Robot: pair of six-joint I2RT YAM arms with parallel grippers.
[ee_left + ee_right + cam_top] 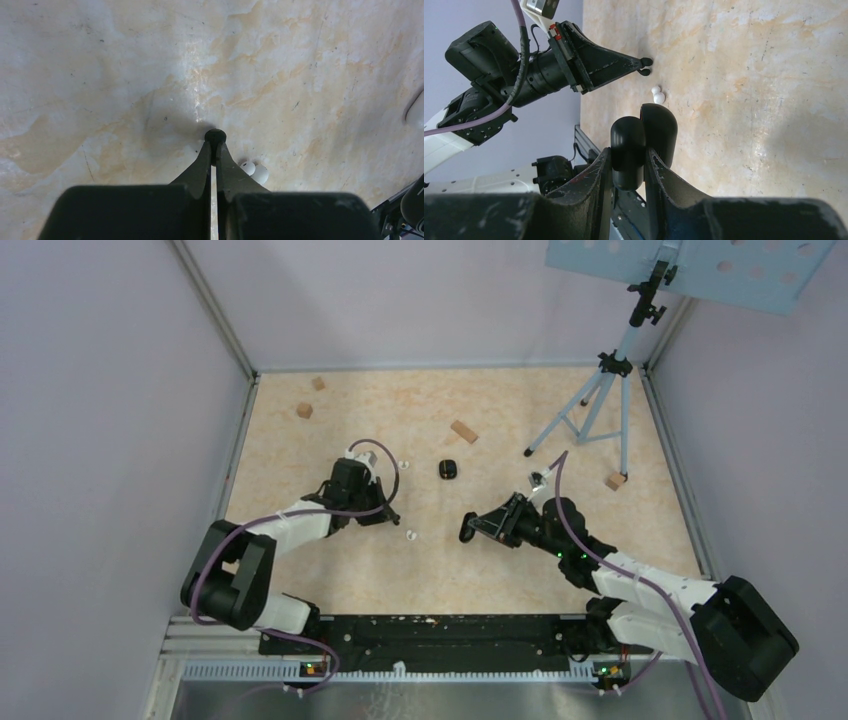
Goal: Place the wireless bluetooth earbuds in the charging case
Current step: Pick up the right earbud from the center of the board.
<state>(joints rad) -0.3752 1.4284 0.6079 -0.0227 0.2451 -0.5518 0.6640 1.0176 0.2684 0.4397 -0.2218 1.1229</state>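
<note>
Pinches a black bud (215, 135) at the very tips of the left gripper (392, 519), fingers drawn together on it with only a slit between them further back. Holds that bud right at the marbled table (100, 75), on it or just above; cannot tell which. Sits near-left of the loose case (447, 469), a small black oval at mid-table.

Grips a held case (659, 127) in the right gripper (627, 152), fingers clamped on the sides of one rounded black half. Shows the other half standing up behind it, lid open. Holds it on the near side of the loose case and a shade right, tips aimed left toward the left gripper.

Shows a white bud (411, 535) lying on the table near-left of the loose case, just beside the left fingertips and between the two grippers. Reads in both wrist views as two small white rounds touching each other. Shows also a tiny white thing (403, 464) just left of the loose case, too small to name.

Shows four wooden blocks (463, 431) scattered on the table:
- one just beyond the loose case, a little to its right
- two well off to its far-left, near the back wall
- one well right of it, at a foot of the tripod (600, 405)

Places that tripod well right of the loose case, toward the back corner.
</note>
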